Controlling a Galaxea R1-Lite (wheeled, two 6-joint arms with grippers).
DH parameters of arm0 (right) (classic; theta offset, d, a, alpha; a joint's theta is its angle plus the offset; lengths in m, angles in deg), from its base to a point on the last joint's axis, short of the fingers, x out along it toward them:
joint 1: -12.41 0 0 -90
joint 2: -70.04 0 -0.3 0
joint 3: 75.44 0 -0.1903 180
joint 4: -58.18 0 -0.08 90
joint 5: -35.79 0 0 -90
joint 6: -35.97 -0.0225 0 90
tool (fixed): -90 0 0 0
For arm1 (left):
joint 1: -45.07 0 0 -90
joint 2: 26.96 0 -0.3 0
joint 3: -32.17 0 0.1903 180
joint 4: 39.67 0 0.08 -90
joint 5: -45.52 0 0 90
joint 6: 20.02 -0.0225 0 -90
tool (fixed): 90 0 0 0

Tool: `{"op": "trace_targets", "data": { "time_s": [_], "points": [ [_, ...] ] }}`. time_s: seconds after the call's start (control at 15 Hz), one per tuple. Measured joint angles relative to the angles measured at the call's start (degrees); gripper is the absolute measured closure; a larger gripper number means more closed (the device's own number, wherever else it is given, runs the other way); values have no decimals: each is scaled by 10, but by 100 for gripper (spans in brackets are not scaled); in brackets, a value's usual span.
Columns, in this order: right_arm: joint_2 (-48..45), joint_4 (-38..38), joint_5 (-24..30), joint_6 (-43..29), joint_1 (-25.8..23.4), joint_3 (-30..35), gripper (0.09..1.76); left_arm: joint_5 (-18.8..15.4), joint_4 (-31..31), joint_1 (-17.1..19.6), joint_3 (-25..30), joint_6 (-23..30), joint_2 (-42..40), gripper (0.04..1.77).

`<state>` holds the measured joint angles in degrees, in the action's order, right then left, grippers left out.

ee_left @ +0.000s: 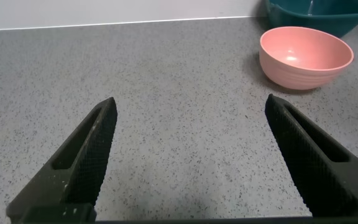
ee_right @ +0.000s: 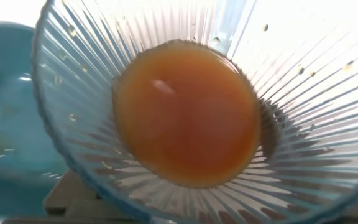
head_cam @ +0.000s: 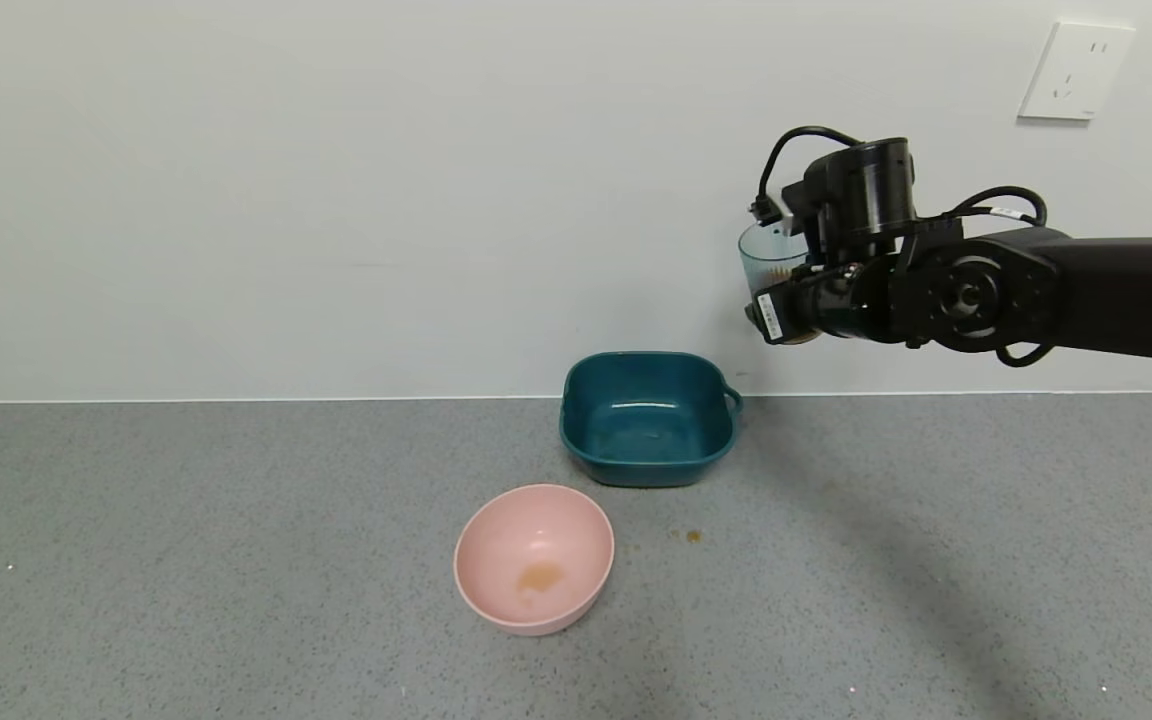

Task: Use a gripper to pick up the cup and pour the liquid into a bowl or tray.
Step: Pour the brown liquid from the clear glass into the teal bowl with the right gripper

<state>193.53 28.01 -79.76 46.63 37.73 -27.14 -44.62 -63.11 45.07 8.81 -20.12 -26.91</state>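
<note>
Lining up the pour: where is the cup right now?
In the head view the cup is held aloft in the right gripper, on the right side, above and right of the teal dish, near the wall.

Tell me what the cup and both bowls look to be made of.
Cup, held by the right tool: clear bluish plastic, probably; ribbed walls show the liquid through.
Teal bowl: glossy, likely plastic; light glints inside.
Pink bowl: matte, opaque, likely plastic; material uncertain.
</note>
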Motion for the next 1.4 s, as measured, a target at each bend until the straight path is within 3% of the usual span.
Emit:
{"op": "trace_targets", "data": {
  "time_s": [0.33, 0.8, 1.2, 1.4],
  "points": [
    [58, 6, -50, 100, 25, -45, 54, 0, 0, 0, 0, 0, 0, 9],
    [94, 20, -111, 192, 33, -49, 54, 0, 0, 0, 0, 0, 0, 9],
    [103, 28, -125, 279, 32, -54, 54, 0, 0, 0, 0, 0, 0, 9],
    [104, 50, -159, 354, 33, -54, 54, 0, 0, 0, 0, 0, 0, 9]
  ]
}}
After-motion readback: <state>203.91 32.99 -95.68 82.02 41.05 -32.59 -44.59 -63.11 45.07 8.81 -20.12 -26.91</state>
